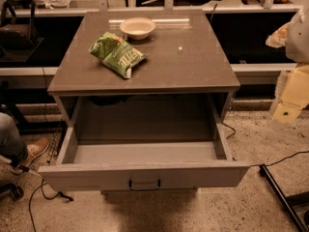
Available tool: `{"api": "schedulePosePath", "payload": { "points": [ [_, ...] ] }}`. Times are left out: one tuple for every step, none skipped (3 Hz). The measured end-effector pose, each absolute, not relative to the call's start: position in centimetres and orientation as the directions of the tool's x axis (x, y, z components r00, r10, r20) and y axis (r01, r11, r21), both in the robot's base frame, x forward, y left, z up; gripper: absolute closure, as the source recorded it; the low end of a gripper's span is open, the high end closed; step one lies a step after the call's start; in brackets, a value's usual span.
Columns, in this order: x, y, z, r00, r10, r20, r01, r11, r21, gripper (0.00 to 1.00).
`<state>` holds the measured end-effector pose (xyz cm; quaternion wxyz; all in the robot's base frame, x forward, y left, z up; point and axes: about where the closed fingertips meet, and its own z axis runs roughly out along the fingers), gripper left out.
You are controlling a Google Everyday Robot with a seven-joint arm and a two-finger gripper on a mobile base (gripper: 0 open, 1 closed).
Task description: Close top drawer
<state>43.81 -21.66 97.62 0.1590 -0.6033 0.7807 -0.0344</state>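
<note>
Standing on a speckled floor [241, 207], the grey cabinet [193, 71] fills the middle of the view, its flat top facing up. The drawer [145, 153] is the uppermost opening of that cabinet, directly under the top, and it is pulled far out toward the camera, so its deep box, side walls and grey floor all show. Its long axis runs left to right across the view, and its tall flat front faces the camera, hanging out well beyond the cabinet's front edge. At the right edge, beside the cabinet's right side and about level with its top, hangs the gripper [291, 96], a pale yellowish shape below a white part of the arm. It is apart from the drawer and touches nothing that can be seen; whether it is spread or closed cannot be told. On the top lies a green bag [117, 54], left of centre and slanted. A pale bowl [137, 28] sits upright just behind it. A small dark bar handle [144, 184] is centred on the drawer's front.
</note>
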Motion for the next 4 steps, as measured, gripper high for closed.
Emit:
{"api": "schedulePosePath", "payload": {
  "points": [
    [43.8, -21.7, 97.6, -0.225, -0.951, -0.213, -0.93, 0.275, -0.245, 0.0],
    [43.3, -22.2, 92.9, -0.307, -0.921, -0.241, -0.929, 0.345, -0.135, 0.0],
    [41.6, -22.5, 86.2, -0.441, -0.859, -0.259, -0.89, 0.456, 0.003, 0.0],
    [38.9, -23.1, 79.5, -0.585, -0.782, -0.213, -0.809, 0.58, 0.094, 0.02]
  ]
}}
